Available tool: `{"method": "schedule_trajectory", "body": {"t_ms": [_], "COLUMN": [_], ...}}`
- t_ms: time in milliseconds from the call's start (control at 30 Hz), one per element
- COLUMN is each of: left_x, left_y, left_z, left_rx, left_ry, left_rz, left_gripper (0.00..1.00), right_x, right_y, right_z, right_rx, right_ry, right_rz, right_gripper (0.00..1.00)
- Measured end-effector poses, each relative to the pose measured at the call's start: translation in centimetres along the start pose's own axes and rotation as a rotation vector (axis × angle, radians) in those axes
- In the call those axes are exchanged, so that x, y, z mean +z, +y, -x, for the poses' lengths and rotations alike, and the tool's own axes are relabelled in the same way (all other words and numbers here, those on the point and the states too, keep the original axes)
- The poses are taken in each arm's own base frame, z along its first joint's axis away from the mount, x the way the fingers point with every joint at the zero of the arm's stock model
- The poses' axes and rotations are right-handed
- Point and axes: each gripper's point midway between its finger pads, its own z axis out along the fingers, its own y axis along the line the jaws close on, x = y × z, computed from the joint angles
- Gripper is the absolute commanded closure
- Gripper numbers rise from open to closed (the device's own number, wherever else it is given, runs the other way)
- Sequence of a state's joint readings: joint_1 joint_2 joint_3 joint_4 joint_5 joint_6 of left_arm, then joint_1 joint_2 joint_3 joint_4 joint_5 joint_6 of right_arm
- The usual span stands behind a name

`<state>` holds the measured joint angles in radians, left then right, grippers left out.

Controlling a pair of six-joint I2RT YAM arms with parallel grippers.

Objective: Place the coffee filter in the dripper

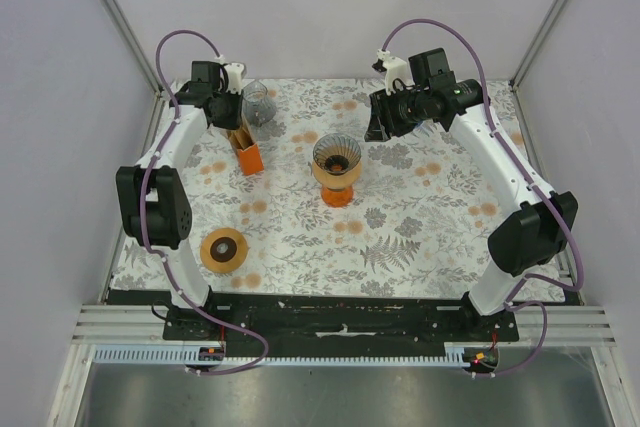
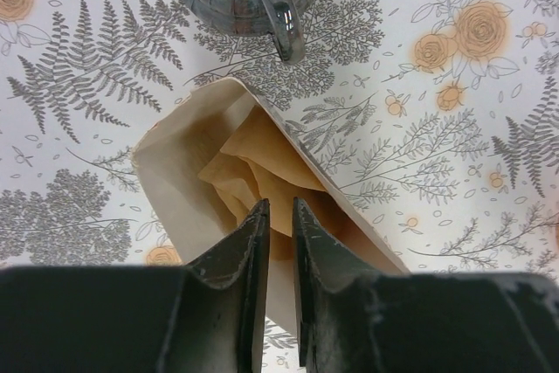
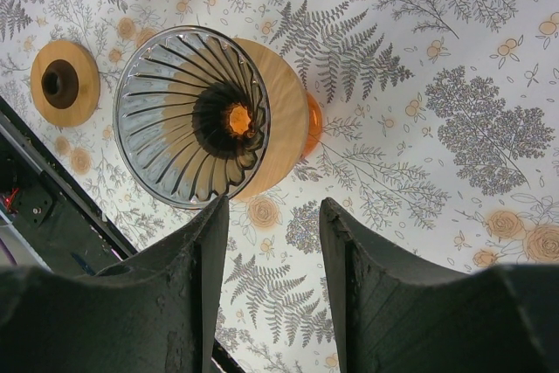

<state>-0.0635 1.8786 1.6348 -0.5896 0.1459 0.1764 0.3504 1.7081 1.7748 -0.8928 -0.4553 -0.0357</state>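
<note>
left end effector (image 2: pixel 279 207), jaws narrowly apart, points into the pack (image 2: pixel 175 181) mid-frame to pinch a filter (image 2: pixel 253 159); right end effector (image 3: pixel 272 207), wide and empty, hovers beside the dripper (image 3: pixel 192 115).

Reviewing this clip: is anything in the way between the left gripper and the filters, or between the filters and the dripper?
Nothing visible. The left gripper hangs right over the paper filters in their open box, and only bare tablecloth lies between that box and the dripper. The glass jug sits behind, off that line.
</note>
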Motion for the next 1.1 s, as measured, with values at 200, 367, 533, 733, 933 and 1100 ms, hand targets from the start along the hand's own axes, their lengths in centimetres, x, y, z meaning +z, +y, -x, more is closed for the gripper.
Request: {"method": "schedule_trajectory", "body": {"t_ms": [200, 367, 533, 733, 933, 1100], "left_x": [0.2, 1.5, 2.4, 2.8, 3.4, 3.7], "left_y": [-0.7, -0.8, -0.9, -1.0, -0.7, -0.5], "left_z": [-0.1, -1.3, -2.2, -2.5, -2.3, -2.4], "left_rx": [-0.064, -0.088, -0.103, -0.12, -0.151, -0.181], "left_ry": [0.004, 0.047, 0.079, 0.089, 0.09, 0.093], "left_rz": [-0.01, -0.001, 0.003, 0.003, 0.023, 0.037], "left_gripper": [0.78, 0.78, 0.73, 0.66, 0.63, 0.72], "right_x": [0.0, 0.0, 0.0, 0.0, 0.0, 0.0], "right_y": [0.0, 0.0, 0.0, 0.0, 0.0, 0.0], "right_z": [0.0, 0.0, 0.0, 0.0, 0.0, 0.0], "right_rx": [0.0, -0.002, -0.002, -0.002, -0.002, -0.003], "right_ry": [0.0, 0.0, 0.001, 0.001, 0.001, 0.001], "right_rz": [0.0, 0.0, 0.0, 0.0, 0.0, 0.003], "right_gripper": [0.47, 0.47, 0.47, 0.47, 0.47, 0.47]}}
